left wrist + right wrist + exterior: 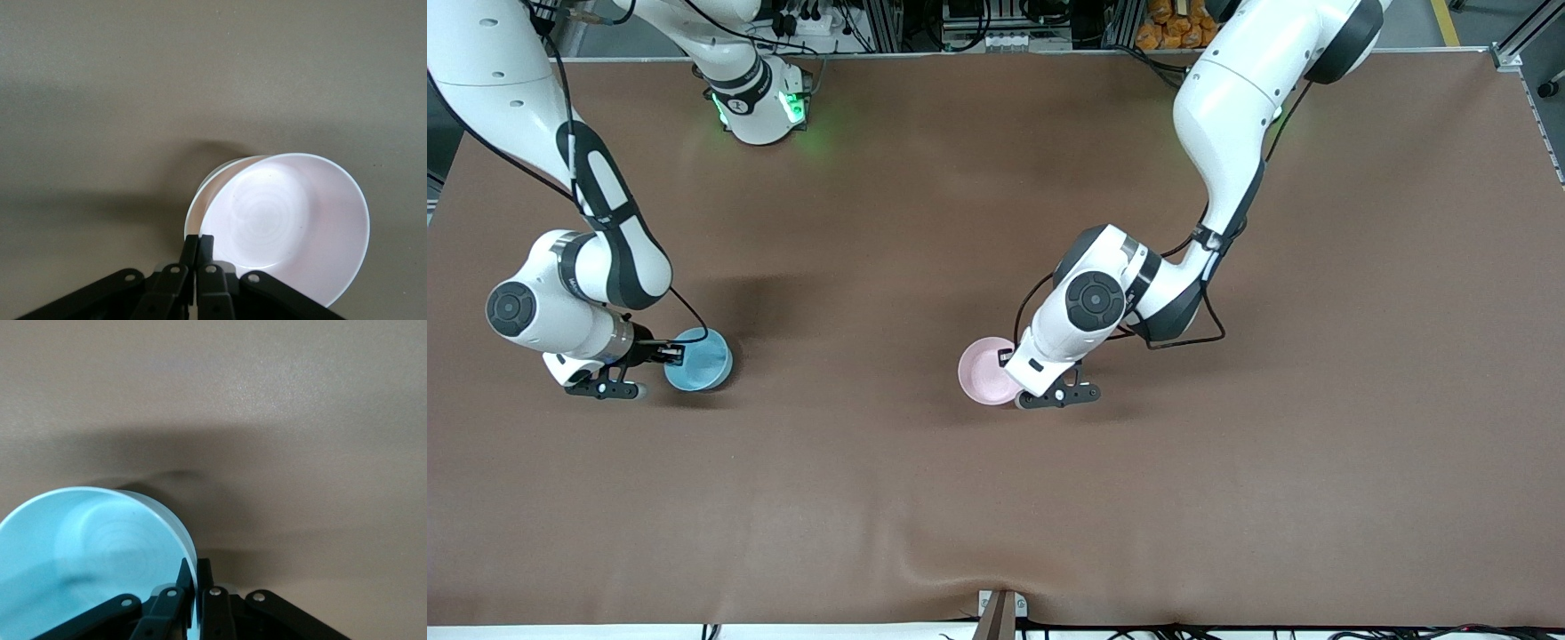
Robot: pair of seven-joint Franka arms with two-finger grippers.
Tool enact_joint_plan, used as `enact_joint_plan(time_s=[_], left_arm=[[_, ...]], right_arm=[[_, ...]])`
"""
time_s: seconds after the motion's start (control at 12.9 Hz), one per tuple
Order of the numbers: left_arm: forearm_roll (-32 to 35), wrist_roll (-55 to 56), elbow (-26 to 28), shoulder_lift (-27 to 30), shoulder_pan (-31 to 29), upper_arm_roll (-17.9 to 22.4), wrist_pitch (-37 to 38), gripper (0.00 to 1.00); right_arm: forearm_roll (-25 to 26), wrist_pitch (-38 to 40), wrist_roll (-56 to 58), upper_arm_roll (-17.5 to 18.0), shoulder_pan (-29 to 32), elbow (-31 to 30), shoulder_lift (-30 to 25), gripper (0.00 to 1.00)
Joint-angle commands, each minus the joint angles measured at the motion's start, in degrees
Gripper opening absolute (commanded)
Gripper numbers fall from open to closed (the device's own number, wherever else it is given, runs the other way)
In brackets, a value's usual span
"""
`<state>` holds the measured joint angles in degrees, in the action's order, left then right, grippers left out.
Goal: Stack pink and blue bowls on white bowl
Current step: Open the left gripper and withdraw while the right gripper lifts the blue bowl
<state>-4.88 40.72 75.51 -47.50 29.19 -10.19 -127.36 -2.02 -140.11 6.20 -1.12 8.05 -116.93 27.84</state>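
Blue bowl [698,359]: lower left of the front frame, rim pinched by the right gripper [660,354].
Pink bowl [987,371]: centre frame, clamped by the left gripper [1021,384], nested on the white bowl [208,189].
Advice: release pink squarely, then bring blue over level.

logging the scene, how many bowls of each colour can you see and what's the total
pink bowl: 1, held at its rim by the left gripper
blue bowl: 1, held at its rim by the right gripper
white bowl: 1, only an edge shows under the pink bowl in the left wrist view
total: 3 bowls
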Motion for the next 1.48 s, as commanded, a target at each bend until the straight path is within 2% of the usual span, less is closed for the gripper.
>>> enact_joint_plan(time_s=[0.0,0.08,0.16,0.23,0.31,0.47,0.62,0.7,0.85,1.24,1.4], left_arm=[[-0.57,-0.03,-0.63,-0.66,0.51,0.43,-0.87,0.12],[-0.65,0.23,-0.63,-0.66,0.51,0.43,-0.87,0.34],[-0.91,0.67,-0.63,-0.57,0.43,0.43,-0.78,0.5],[-1.0,0.85,-0.63,-0.57,0.51,0.43,-0.78,0.61],[-0.92,0.94,-0.63,-0.4,0.6,0.43,-0.78,1.0],[-0.56,0.94,-0.72,0.39,0.6,0.43,-0.78,1.0],[-0.3,0.76,-0.72,1.88,-0.18,0.6,-0.17,1.0],[-0.21,0.67,-0.72,3.28,-0.8,0.61,0.79,1.0],[-0.21,0.67,-0.63,6.0,-2.29,0.87,4.47,1.0],[7.51,0.06,-0.72,15.67,-7.83,1.57,17.48,1.0],[7.61,-1.6,-0.72,19.18,-11.07,1.57,21.96,1.0]], right_arm=[[0.52,-0.61,1.01,0.77,0.74,-1.28,-2.25,0.0],[0.52,0.35,1.01,0.85,0.39,-1.37,-3.57,0.0],[0.52,3.15,0.92,0.94,-0.05,-1.02,-5.06,0.0],[0.52,6.31,0.83,0.94,-0.75,-0.84,-7.16,0.0],[0.0,9.21,0.66,1.03,-1.37,-0.84,-9.53,0.0],[-0.88,15.28,-0.4,1.03,-4.17,-0.4,-14.19,0.0],[-5.34,19.76,-0.84,1.03,-6.37,-0.4,-17.71,0.0],[-8.33,21.52,-1.36,1.03,-7.86,-0.31,-18.77,0.0],[-9.76,23.64,-7.39,1.12,-10.76,0.56,-19.75,0.0],[-15.12,17.87,-31.38,1.03,-23.15,5.56,-16.68,0.0],[-15.39,17.59,-39.03,1.03,-27.02,10.99,-11.78,0.0]])
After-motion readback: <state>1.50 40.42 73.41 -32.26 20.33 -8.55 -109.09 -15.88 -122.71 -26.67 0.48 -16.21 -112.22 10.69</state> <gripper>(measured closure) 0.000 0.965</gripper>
